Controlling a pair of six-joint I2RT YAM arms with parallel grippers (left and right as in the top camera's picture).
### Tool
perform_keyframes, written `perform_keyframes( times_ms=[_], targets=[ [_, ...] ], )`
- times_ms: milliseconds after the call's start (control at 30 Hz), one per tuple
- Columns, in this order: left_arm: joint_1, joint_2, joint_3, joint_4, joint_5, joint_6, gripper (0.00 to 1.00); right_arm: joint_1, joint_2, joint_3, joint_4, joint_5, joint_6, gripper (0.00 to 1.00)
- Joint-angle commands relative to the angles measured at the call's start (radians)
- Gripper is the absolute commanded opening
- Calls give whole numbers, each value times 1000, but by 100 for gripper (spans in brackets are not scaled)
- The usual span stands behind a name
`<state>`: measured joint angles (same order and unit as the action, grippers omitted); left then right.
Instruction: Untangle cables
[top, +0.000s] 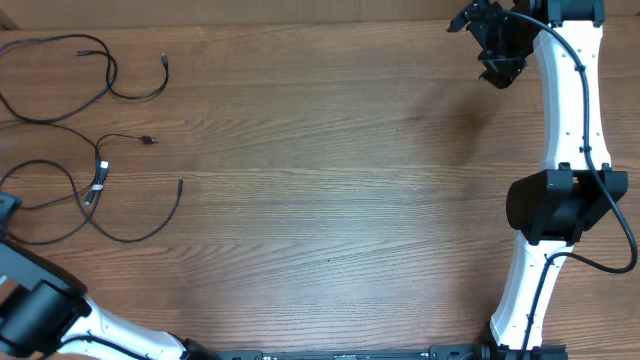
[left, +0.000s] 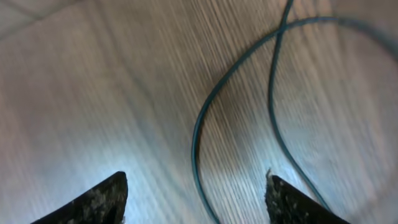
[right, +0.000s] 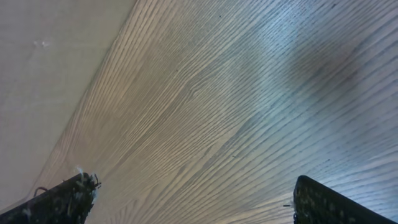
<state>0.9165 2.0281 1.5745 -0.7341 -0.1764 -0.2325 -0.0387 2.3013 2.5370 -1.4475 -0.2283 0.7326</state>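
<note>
The thin black cables (top: 100, 178) lie loosely spread at the far-left side of the wooden table (top: 330, 200). The left gripper (left: 196, 199) hovers over 2 crossing strands, fingers apart, gripping nothing. The right gripper (right: 193, 199) gapes wide and empty.

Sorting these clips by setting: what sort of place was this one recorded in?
Likely a robotics lab bench rather than a home: a wood-grain table, a white left arm and right arm based at its near edge, and thin black cables laid loose.
</note>
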Motion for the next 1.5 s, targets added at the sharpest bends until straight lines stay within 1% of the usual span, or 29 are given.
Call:
perform_keyframes(
  times_ms=[0, 167, 233, 267, 333, 400, 433, 467, 500, 600, 733, 767, 833, 1067, 1167, 1267, 1300, 1333, 1367, 1400, 1467],
  targets=[
    [8, 119, -2, 43, -3, 76, 66, -1, 6, 2, -2, 3, -5, 100],
    [8, 173, -2, 101, -1, 80, 65, -1, 6, 2, -5, 3, -5, 100],
    [10, 175, -2, 122, 23, 80, 61, -1, 6, 2, -8, 2, -5, 100],
    [13, 175, -2, 132, 35, 80, 56, -1, 6, 2, -10, 2, -5, 100],
    [21, 175, -2, 137, 54, 80, 39, -1, 6, 2, -13, 2, -5, 100],
    [32, 176, -2, 137, 64, 80, 27, -1, 6, 2, -18, 3, -5, 100],
    [39, 176, -2, 137, 72, 80, 24, -1, 6, 2, -20, 3, -5, 100],
    [48, 176, -2, 131, 73, 80, 8, -1, 6, 2, -21, 3, -5, 100],
    [53, 176, -2, 129, 73, 80, 5, -1, 6, 2, -21, 3, -5, 100],
    [61, 160, 0, 125, 131, 76, 4, -1, 6, 2, -21, 3, -5, 100],
    [59, 85, 6, 142, 312, 76, 4, -1, 6, 2, -21, 3, -5, 100],
    [59, 66, 6, 145, 326, 68, 4, -1, 6, 2, -21, 3, -5, 100],
    [60, 21, 6, 145, 332, 49, 4, -1, 6, 2, -22, 6, -6, 100],
    [61, -136, 6, 123, 330, 50, 5, -1, 6, 2, -22, 37, -6, 100],
    [67, -166, 6, 94, 301, 45, 4, -1, 6, 2, -22, 37, -6, 100],
    [76, -164, 5, 43, 212, 2, 4, -1, 6, 2, -21, 37, -6, 100],
    [76, -157, 5, 34, 214, 11, 4, -1, 6, 2, -21, 37, -5, 100],
    [72, -135, 3, 28, 236, 64, 5, -1, 6, 2, -16, 37, -5, 100],
    [71, -121, 3, 29, 247, 98, 9, -1, 6, 2, -13, 37, -5, 100],
    [71, -84, 3, 32, 252, 147, 22, -1, 6, 2, -13, 37, -5, 100],
    [73, -42, 3, 42, 244, 164, 41, -1, 6, 2, -18, 37, -11, 100]
  ],
)
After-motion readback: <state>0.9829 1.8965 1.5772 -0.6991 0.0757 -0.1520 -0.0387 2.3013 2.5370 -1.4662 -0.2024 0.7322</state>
